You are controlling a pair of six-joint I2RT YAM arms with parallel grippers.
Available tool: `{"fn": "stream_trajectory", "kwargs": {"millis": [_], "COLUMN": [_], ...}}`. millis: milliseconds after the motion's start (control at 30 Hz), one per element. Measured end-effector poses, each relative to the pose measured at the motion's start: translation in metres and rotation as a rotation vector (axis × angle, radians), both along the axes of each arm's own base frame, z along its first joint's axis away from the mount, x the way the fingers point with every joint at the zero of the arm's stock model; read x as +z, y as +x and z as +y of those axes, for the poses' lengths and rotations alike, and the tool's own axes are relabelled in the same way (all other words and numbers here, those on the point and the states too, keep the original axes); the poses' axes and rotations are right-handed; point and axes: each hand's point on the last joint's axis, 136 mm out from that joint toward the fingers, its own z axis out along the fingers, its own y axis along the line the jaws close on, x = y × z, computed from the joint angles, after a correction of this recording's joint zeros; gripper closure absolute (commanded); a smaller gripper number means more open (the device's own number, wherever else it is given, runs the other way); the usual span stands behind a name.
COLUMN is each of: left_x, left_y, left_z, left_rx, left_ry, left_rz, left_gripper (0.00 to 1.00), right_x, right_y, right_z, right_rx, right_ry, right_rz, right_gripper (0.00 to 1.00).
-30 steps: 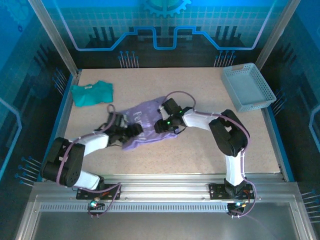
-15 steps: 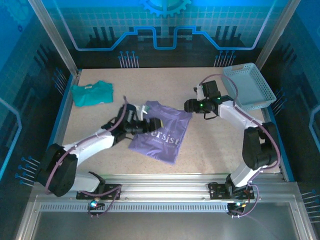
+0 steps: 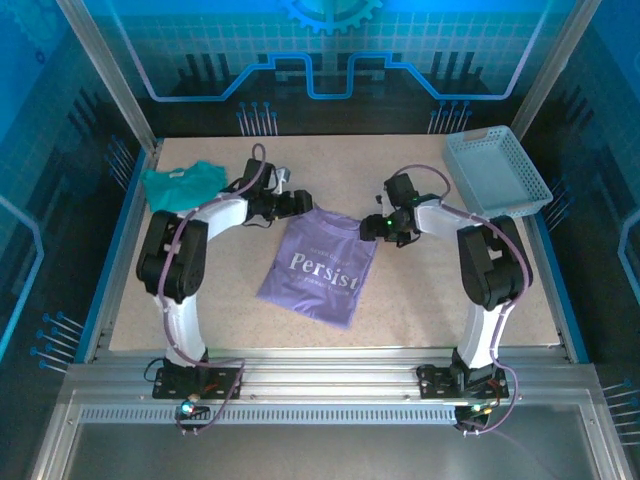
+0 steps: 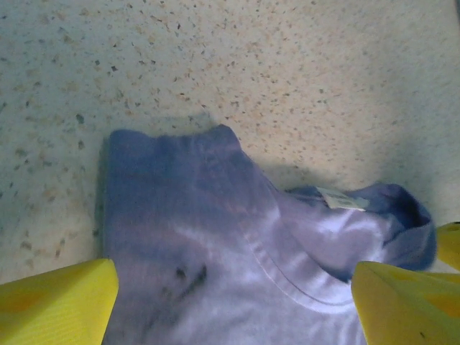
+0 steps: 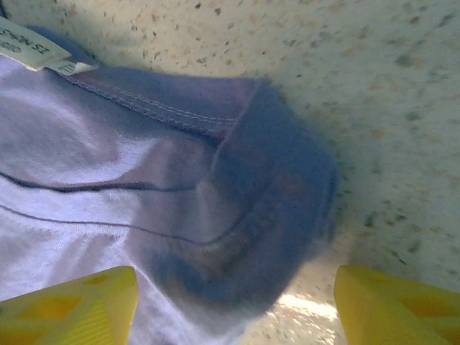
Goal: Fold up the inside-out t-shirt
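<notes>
Lavender t-shirt (image 3: 320,265) lies flat at ctr of table (image 3: 430,300), "Persist" print up, w/ left gripper (image 3: 297,203) at its far-left corner and right gripper (image 3: 377,228) at its far-right corner, both w/ fingers spread wide over the cloth, pinching nothing; teal shirt (image 3: 182,186) lies apart, far left.

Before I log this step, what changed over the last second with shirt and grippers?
The t-shirt, bunched between the arms, now lies spread flat, lettering up. The left gripper and right gripper swung outward to its far corners and stand open. The teal shirt and basket stayed put.
</notes>
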Motion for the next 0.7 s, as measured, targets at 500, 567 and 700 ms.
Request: {"fn": "stream_trajectory", "kwargs": {"millis": [500, 567, 700], "left_x": [-0.035, -0.039, -0.043], "left_y": [-0.008, -0.011, -0.009], "left_z": [-0.024, -0.026, -0.026], "left_rx": [-0.158, -0.164, -0.163], "left_ry": [0.021, 0.019, 0.021], "left_rz": [0.112, 0.128, 0.146], "left_gripper": [0.41, 0.46, 0.59], "right_x": [-0.010, -0.011, -0.012], "right_y": [0.006, 0.008, 0.012], "right_z": [0.007, 0.013, 0.018], "right_rx": [-0.042, -0.040, -0.047], "right_ry": [-0.017, 0.000, 0.015], "right_rz": [0.009, 0.000, -0.010], "right_gripper": [0.60, 0.66, 0.76]}}
